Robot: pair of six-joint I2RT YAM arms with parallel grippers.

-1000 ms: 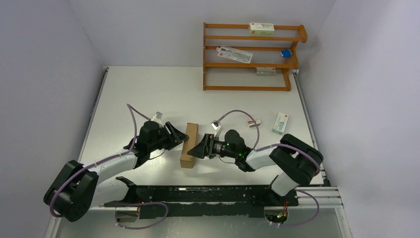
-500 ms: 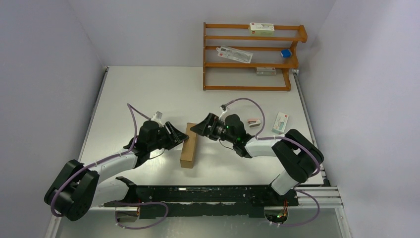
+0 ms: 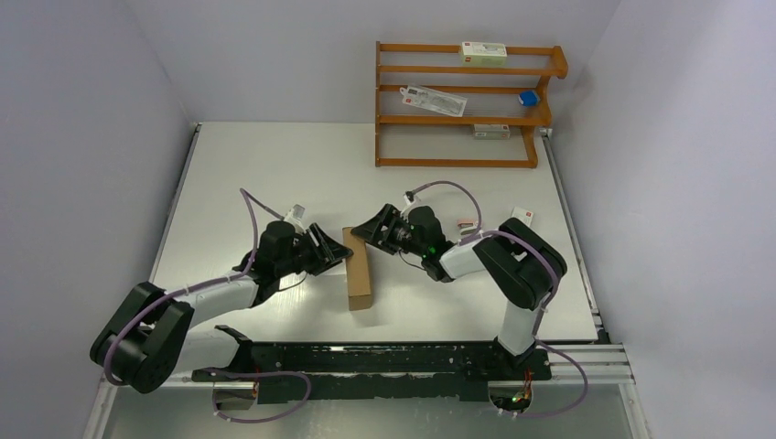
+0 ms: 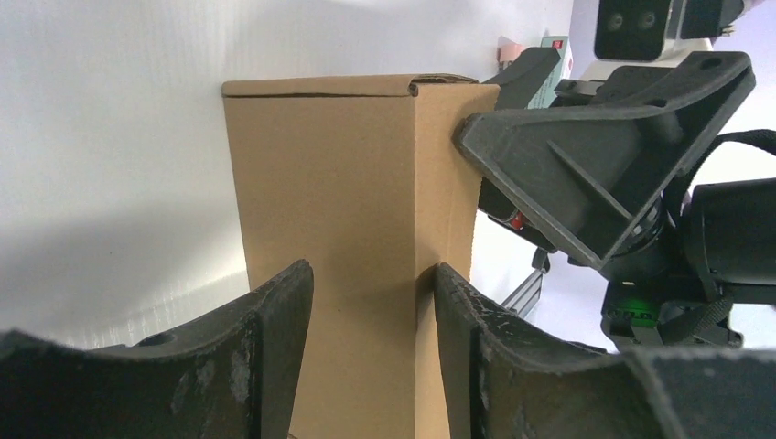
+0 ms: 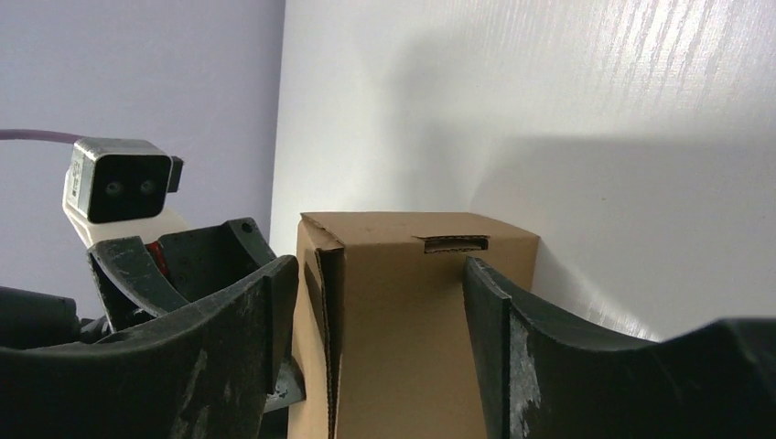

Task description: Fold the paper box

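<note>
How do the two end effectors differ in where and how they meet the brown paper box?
The left end effector comes from the left, at the middle of the paper box; the right end effector comes from the right, at its far end. In the left wrist view the left fingers rest against the box; the right fingers straddle its corner. Both stay low, near the table.

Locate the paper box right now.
In the top view the paper box lies on the table's near centre, between the left gripper and right gripper, which straddles its far end.

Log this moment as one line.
paper box: closed carton on table | left gripper: pressed against its side | right gripper: straddling far end
</note>
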